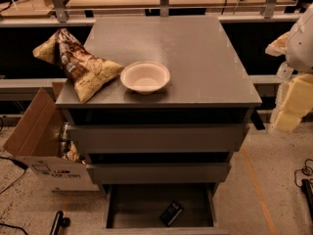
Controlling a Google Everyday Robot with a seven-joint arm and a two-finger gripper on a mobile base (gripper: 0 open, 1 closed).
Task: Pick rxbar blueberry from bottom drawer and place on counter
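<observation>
The rxbar blueberry (171, 213) is a small dark bar with pale lettering. It lies at an angle on the dark floor of the open bottom drawer (112, 207), right of the middle. The counter (195, 48) is the broad grey top of the drawer cabinet. My gripper (289, 109), pale yellow, hangs at the right edge of the view, beside the cabinet's right side well above counter height. It is far above and to the right of the bar and holds nothing that I can see.
A white bowl (145, 77) sits near the counter's front edge, with a crinkled tan-and-brown chip bag (78, 62) at the counter's left edge. Two shut drawer fronts (159, 138) lie above the open drawer. An open cardboard box (36, 141) stands on the floor to the left. Cables lie on the floor.
</observation>
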